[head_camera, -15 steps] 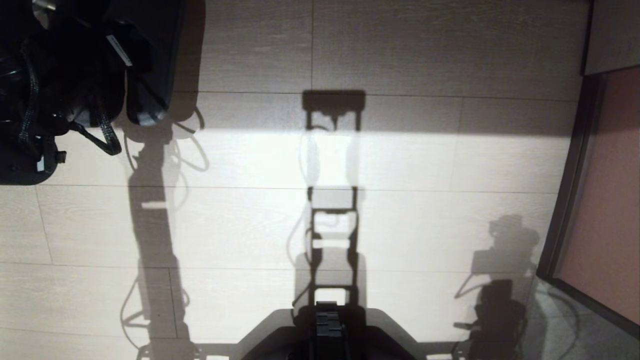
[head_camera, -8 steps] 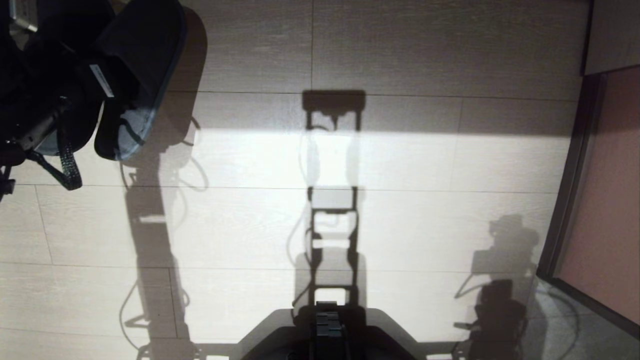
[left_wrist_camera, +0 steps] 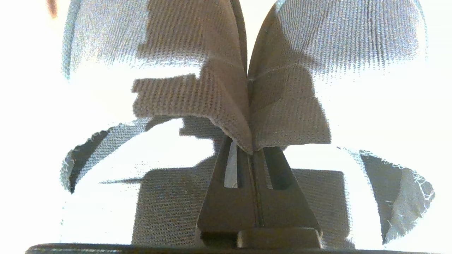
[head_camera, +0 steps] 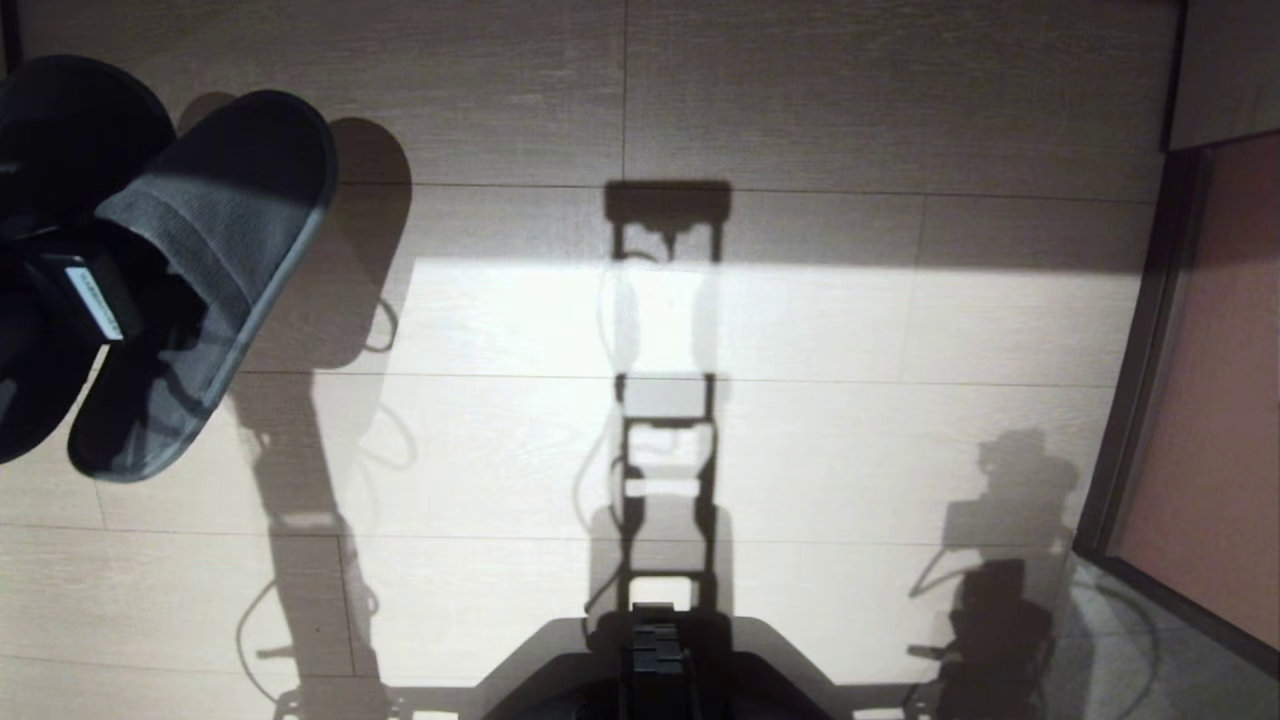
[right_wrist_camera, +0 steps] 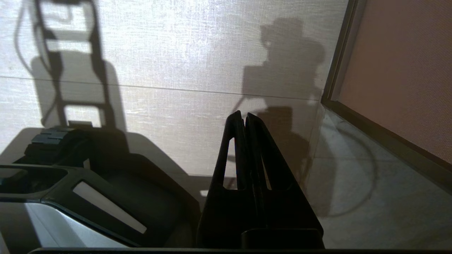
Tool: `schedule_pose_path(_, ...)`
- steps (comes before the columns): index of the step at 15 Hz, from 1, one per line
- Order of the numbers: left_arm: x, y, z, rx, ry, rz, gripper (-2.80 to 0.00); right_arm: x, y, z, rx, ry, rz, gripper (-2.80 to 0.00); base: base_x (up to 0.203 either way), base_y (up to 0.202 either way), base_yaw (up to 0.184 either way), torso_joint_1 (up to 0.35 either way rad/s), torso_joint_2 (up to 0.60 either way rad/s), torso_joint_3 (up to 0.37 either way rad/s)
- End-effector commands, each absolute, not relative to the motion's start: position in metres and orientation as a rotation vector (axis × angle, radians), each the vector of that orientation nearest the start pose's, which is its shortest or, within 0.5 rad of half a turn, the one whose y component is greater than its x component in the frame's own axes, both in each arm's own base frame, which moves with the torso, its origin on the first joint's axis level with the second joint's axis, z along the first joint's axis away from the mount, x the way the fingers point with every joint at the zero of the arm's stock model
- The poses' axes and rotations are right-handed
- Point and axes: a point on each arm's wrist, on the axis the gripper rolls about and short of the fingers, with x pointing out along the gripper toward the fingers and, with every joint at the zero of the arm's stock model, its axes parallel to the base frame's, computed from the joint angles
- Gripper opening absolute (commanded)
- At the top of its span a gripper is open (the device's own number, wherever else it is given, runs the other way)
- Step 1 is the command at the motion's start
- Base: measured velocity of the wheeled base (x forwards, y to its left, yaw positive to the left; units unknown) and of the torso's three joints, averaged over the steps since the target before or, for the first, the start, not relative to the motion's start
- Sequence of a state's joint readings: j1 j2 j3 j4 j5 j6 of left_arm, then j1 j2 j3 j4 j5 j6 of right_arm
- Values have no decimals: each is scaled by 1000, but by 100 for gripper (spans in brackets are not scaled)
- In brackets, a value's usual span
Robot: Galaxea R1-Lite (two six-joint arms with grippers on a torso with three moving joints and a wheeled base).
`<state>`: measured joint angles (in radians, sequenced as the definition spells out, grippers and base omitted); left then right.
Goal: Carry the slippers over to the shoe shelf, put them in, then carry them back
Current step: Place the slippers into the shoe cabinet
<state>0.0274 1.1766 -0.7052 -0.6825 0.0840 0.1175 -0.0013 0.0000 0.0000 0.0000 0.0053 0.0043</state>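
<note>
Pair of charcoal-black, round-toed, open-heel fabric slippers (head_camera: pixel 190 270): held off the pale wood-grain plank floor (head_camera: pixel 800 110), left of the robot's dark base (head_camera: pixel 655 665), by the left gripper (left_wrist_camera: pixel 251 150), which is clamped on the two fabric uppers pressed side by side. Right gripper (right_wrist_camera: pixel 244 118): fingers closed together on nothing, low beside the base on its right. Dark-framed reddish-brown panel (head_camera: pixel 1215 390): right of the base, at the floor's edge.

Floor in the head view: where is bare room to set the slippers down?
The floor is bare from the slippers, held shut in the left gripper, across to the dark-framed panel, and down to the robot's base. Only shadows lie there. Crowded: the left edge.
</note>
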Motion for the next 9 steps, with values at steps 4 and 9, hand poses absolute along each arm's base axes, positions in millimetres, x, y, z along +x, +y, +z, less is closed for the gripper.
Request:
schedule_pose_path(4, 100, 4, 249, 135, -177, 115, -280, -23, 0, 75, 5, -2, 5, -280, 0, 0, 0, 0, 0, 0)
schedule_pose_path(9, 66, 3, 211, 137, -155, 103, -280, -23, 0, 75, 5, -2, 6, -280, 0, 0, 0, 0, 0, 0)
